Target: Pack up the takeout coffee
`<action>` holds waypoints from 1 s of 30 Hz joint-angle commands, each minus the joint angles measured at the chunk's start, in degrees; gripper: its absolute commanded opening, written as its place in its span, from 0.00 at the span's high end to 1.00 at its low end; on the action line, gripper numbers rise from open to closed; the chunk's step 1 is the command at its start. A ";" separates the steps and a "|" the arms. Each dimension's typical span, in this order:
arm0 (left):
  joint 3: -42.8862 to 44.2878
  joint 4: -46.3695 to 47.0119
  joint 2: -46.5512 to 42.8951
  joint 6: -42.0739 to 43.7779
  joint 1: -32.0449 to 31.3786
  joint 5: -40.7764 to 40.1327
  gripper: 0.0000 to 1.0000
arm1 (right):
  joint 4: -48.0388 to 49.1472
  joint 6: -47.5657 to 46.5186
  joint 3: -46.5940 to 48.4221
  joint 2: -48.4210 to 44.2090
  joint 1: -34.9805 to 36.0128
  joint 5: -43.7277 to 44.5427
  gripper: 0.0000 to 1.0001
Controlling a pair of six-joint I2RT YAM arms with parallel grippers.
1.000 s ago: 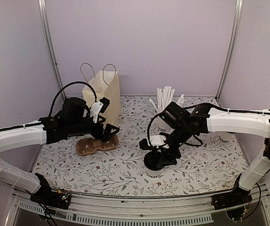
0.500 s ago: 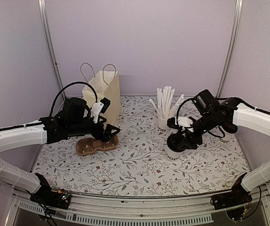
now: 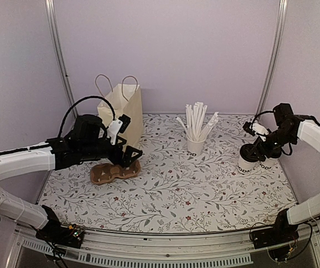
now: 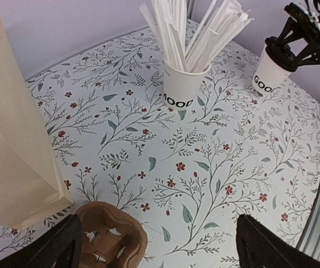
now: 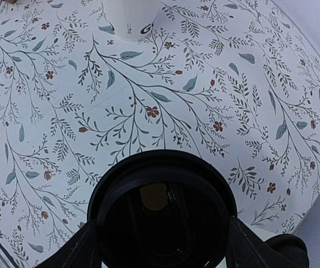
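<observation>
Coffee (image 3: 248, 163) at far right of surface (image 3: 165, 195), right claw (image 5: 161, 234) clamped on its black lid (image 5: 160, 167). Left claw (image 4: 160, 245) hangs wide open, empty, over carrier (image 4: 112, 241) by bag (image 4: 9, 139). Step: transport. Next, prob. a release at far right w/o crushing lid.

paper bag (image 3: 121, 109) at back left, carrier (image 3: 114, 172) just in front; straw cup (image 3: 195, 146) centre back; coffee cup (image 3: 245, 163) far right.
</observation>
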 commanded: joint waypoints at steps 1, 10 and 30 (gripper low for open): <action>1.08 0.76 -1.15 -1.20 0.35 1.37 0.03 | 1.35 -0.98 -0.07 2.55 -2.82 1.33 0.27; 2.27 -2.75 0.31 -1.80 0.40 -3.41 0.04 | 4.62 2.48 -0.65 5.13 -5.36 2.82 0.17; 13.45 -8.55 19.17 -4.26 1.35 -3.80 0.48 | 11.87 12.26 -10.96 -17.82 -5.35 -29.06 0.01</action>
